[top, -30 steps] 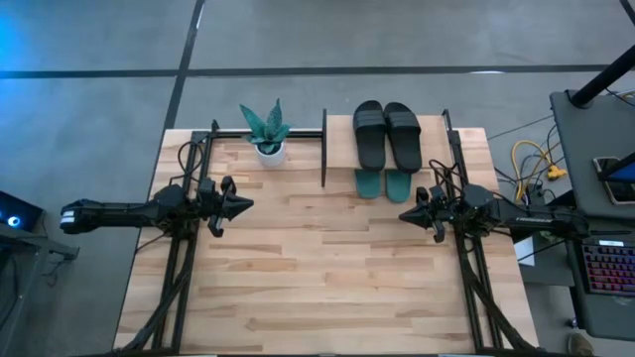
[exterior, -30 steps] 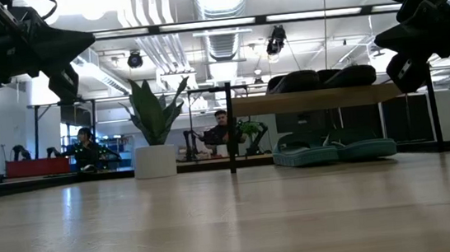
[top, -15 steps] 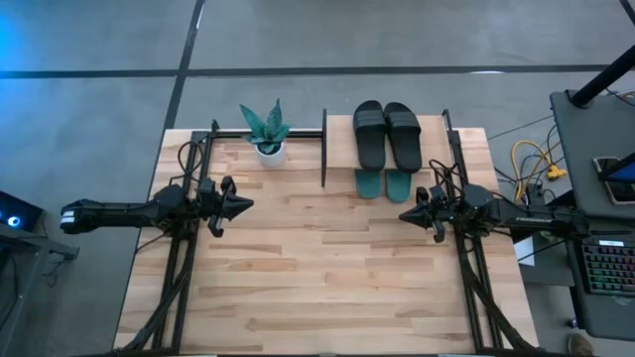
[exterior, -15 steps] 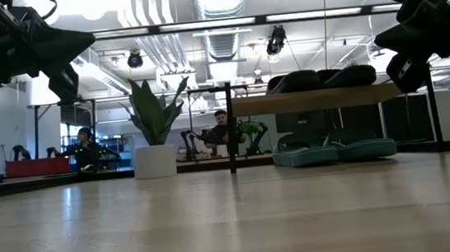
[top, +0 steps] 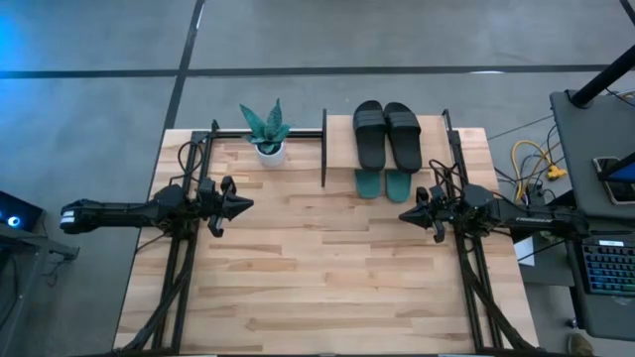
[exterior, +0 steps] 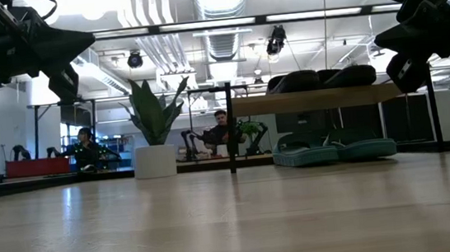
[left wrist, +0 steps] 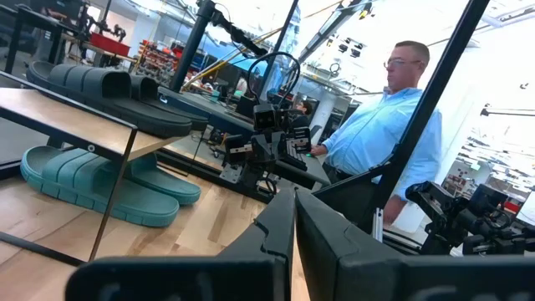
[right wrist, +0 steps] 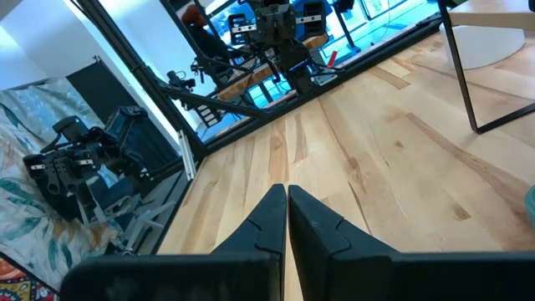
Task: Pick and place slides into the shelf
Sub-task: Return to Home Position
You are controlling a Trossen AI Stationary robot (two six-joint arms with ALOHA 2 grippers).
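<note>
The shelf point(top: 429, 127), a low rack with a light wooden top board and black posts, stands at the table's far right. The black slides point(top: 387, 134) lie side by side on its top board. The teal slides point(top: 383, 182) rest on the table under that board, their near ends sticking out. In the left wrist view the black slides point(left wrist: 117, 90) sit above the teal slides point(left wrist: 100, 177). My left gripper point(top: 248, 205) hovers shut at the table's left, my right gripper point(top: 404, 215) shut at the right. Both hold nothing.
A potted plant point(top: 266, 132) in a white pot stands at the table's far edge, left of the shelf. A person in a light blue shirt point(left wrist: 384, 142) stands beyond the table's right side. The wooden tabletop point(top: 317, 268) between the arms lies bare.
</note>
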